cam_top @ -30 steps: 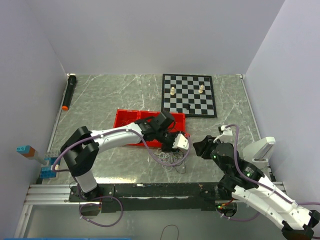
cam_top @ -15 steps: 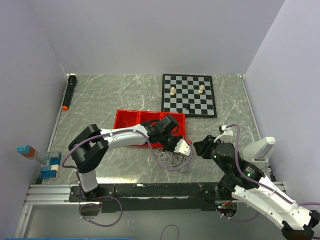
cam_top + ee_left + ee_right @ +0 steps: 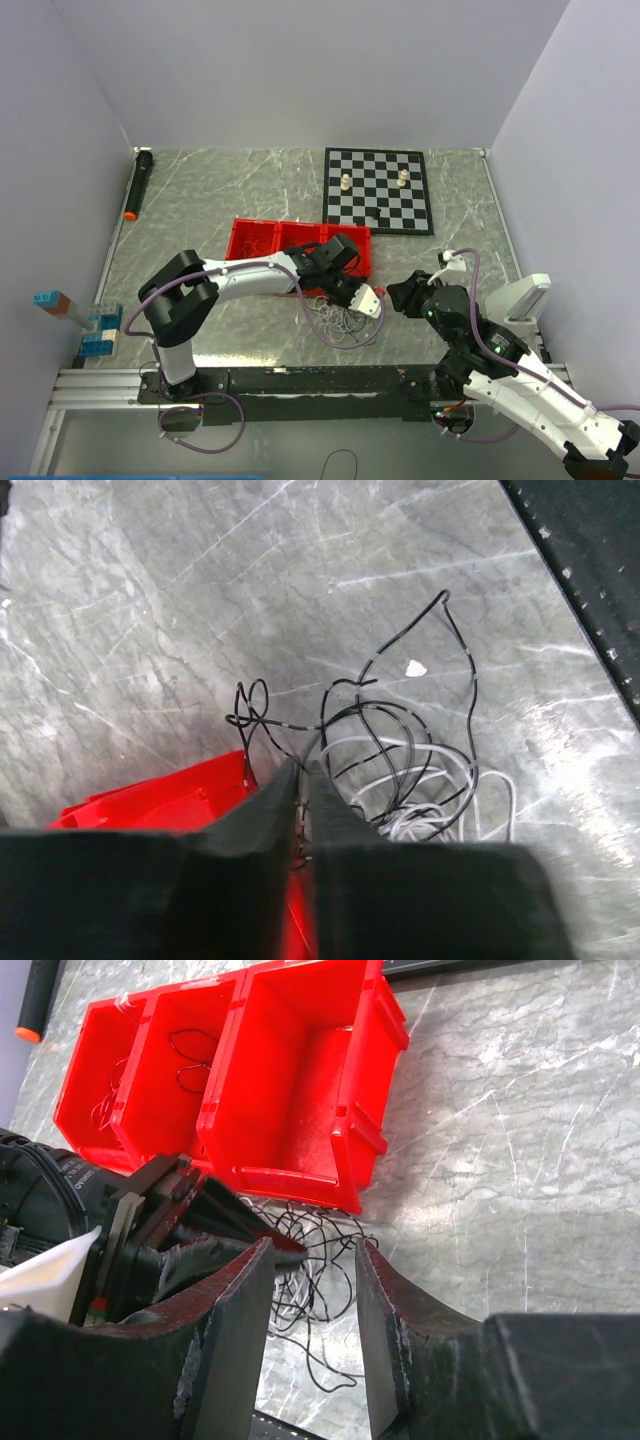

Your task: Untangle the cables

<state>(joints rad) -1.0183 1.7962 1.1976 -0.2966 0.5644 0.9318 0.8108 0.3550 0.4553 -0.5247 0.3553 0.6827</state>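
Just before the red plastic bin's point(image 3: 240, 225) front edge, thin black and white cables point(image 3: 345, 322) lie tangled on grey marbled counter point(image 3: 230, 190), open ground either side. Left fingers point(image 3: 262, 815) nearly meet among strands, grip unclear; right fingers point(image 3: 225, 1330) stand apart.

The grey-green stone-look bench top point(image 3: 220, 190) is veined with white streaks. The three-compartment red plastic bin point(image 3: 300, 1080) is one bright red all over. The thin looping wire cables point(image 3: 342, 320) are black and white. The square flat chessboard point(image 3: 378, 205) is chequered black and white, its two small chess pieces point(image 3: 345, 183) cream. The black cylindrical marker point(image 3: 139, 180) has an orange tip.
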